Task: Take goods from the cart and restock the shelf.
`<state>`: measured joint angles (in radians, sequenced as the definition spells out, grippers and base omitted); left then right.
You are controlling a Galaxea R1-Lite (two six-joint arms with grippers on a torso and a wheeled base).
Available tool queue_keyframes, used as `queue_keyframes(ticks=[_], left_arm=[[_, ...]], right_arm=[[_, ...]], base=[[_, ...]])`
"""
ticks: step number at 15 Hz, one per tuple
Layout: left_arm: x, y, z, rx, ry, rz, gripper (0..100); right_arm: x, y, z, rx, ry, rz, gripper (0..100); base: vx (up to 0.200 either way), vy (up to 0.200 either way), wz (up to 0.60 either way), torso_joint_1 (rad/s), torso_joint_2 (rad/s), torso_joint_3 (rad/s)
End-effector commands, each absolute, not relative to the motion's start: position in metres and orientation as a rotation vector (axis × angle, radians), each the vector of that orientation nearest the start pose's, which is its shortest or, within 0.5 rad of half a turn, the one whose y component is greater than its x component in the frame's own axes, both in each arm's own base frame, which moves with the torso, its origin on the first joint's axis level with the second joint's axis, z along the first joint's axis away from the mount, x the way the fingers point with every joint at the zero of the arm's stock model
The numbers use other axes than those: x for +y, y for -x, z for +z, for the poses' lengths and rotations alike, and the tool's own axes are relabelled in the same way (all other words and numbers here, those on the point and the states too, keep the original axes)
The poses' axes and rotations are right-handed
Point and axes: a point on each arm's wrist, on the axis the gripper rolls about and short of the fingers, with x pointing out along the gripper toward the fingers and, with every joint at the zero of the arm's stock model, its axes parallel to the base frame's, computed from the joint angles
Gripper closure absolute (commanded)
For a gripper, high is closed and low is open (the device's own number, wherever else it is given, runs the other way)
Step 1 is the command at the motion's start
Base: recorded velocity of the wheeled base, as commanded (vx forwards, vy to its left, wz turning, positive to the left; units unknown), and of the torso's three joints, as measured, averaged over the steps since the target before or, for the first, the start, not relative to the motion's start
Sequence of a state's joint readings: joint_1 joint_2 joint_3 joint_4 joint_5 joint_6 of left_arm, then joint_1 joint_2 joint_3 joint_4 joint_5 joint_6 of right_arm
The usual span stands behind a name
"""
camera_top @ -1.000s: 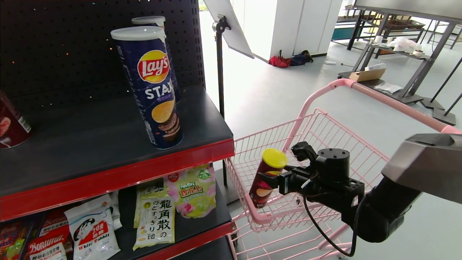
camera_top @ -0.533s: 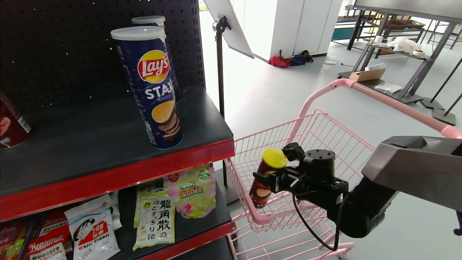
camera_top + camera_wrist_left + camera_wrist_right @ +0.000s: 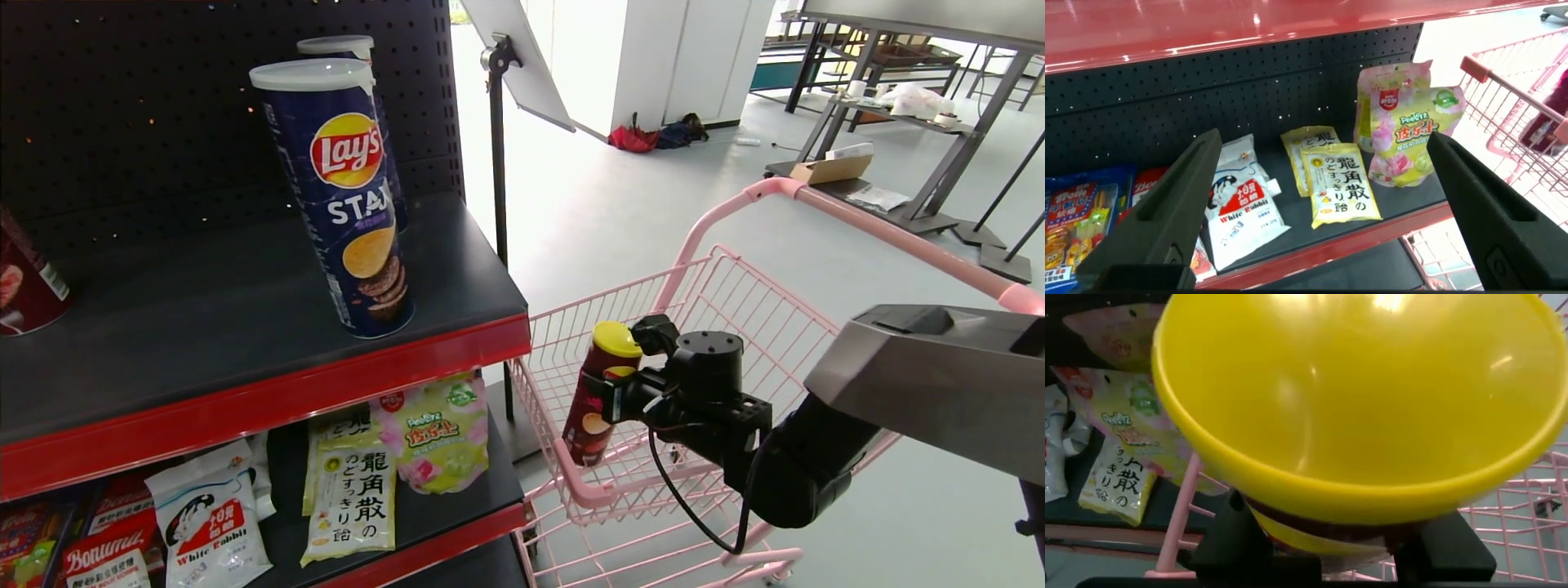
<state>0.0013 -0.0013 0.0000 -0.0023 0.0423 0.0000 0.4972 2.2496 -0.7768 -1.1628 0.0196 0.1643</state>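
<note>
**Item 1.** Dark-red cylindrical chip can w/ yellow plastic lid (image 3: 593, 408). Loc: off the shelf, held in the basket at approx 4 o'clock in head view, by the corner of the pink wire shopping cart (image 3: 882, 233) nearest the shelf. Can is tilted, lid end toward 1 o'clock.

**Item 2.** Right gripper (image 3: 611, 385). Fingers clamped on the can's upper part, just under the lid. Arm enters from 4 o'clock. In right wrist view, black fingers (image 3: 1237, 539) sit either side of the can below the lid.

**Item 3.** Left gripper (image 3: 1324, 139). Fingers wide apart, holding nothing, facing the lower shelf board.

**Item 4.** Black metal shelf unit w/ red front edges (image 3: 286, 392), at 9 o'clock.
- Upper board: tall dark-blue chip can w/ clear lid (image 3: 343, 204), upright near the front edge at 10 o'clock.
- A second similar can (image 3: 339, 45) stands just behind it.

**Item 5.** Lower board, 7 o'clock:
- Green-pink snack pouch (image 3: 437, 441).
- Yellow-white candy pouch (image 3: 351, 490) beside it.
- White sweets bag (image 3: 212, 523) further toward 8 o'clock.
</note>
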Motion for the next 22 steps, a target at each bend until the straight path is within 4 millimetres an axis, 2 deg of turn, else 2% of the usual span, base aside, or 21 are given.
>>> queue_keyframes(ticks=[1, 2, 3, 4, 5, 6, 8, 10, 11, 13, 16, 18, 22], left_arm=[[0.001, 0.023, 0.076, -0.003, 0.000, 0.044, 0], [0.001, 0.023, 0.076, -0.002, 0.000, 0.043, 0], [0.001, 0.023, 0.076, -0.002, 0.000, 0.044, 0], [0.001, 0.023, 0.076, -0.002, 0.000, 0.044, 0], [0.001, 0.023, 0.076, -0.002, 0.000, 0.044, 0], [0.001, 0.023, 0.076, -0.002, 0.000, 0.043, 0], [0.001, 0.023, 0.076, -0.002, 0.000, 0.043, 0], [0.001, 0.023, 0.076, -0.002, 0.000, 0.044, 0], [0.001, 0.023, 0.076, -0.002, 0.000, 0.043, 0], [0.001, 0.023, 0.076, -0.002, 0.000, 0.044, 0], [0.001, 0.023, 0.076, -0.002, 0.000, 0.044, 0], [0.001, 0.023, 0.076, -0.002, 0.002, 0.044, 0], [0.001, 0.023, 0.076, -0.002, 0.002, 0.043, 0]], right_arm=[[0.175, -0.326, 0.076, 0.254, -0.081, 0.485, 100], [0.168, -0.317, 0.115, 0.209, -0.066, 0.465, 100], [0.164, -0.310, 0.141, 0.174, -0.064, 0.435, 100], [0.160, -0.304, 0.157, 0.155, -0.059, 0.422, 100], [0.146, -0.286, 0.190, 0.118, -0.037, 0.402, 100], [0.139, -0.272, 0.207, 0.104, -0.018, 0.401, 100], [0.114, -0.227, 0.245, 0.097, 0.015, 0.372, 100], [0.087, -0.175, 0.265, 0.133, 0.039, 0.298, 100], [0.073, -0.151, 0.270, 0.166, 0.075, 0.261, 100], [0.040, -0.085, 0.264, 0.219, 0.102, 0.269, 100], [0.002, -0.018, 0.224, 0.266, 0.138, 0.172, 100], [-0.008, 0.006, 0.205, 0.270, 0.162, 0.093, 100], [-0.011, 0.016, 0.194, 0.257, 0.164, 0.068, 100]], base=[[0.000, 0.000, 0.00, 0.000, 0.00, 0.000], [0.000, 0.000, 0.00, 0.000, 0.00, 0.000], [0.000, 0.000, 0.00, 0.000, 0.00, 0.000], [0.000, 0.000, 0.00, 0.000, 0.00, 0.000], [0.000, 0.000, 0.00, 0.000, 0.00, 0.000], [0.000, 0.000, 0.00, 0.000, 0.00, 0.000], [0.000, 0.000, 0.00, 0.000, 0.00, 0.000], [0.000, 0.000, 0.00, 0.000, 0.00, 0.000], [0.000, 0.000, 0.00, 0.000, 0.00, 0.000], [0.000, 0.000, 0.00, 0.000, 0.00, 0.000], [0.000, 0.000, 0.00, 0.000, 0.00, 0.000], [0.000, 0.000, 0.00, 0.000, 0.00, 0.000], [0.000, 0.000, 0.00, 0.000, 0.00, 0.000]])
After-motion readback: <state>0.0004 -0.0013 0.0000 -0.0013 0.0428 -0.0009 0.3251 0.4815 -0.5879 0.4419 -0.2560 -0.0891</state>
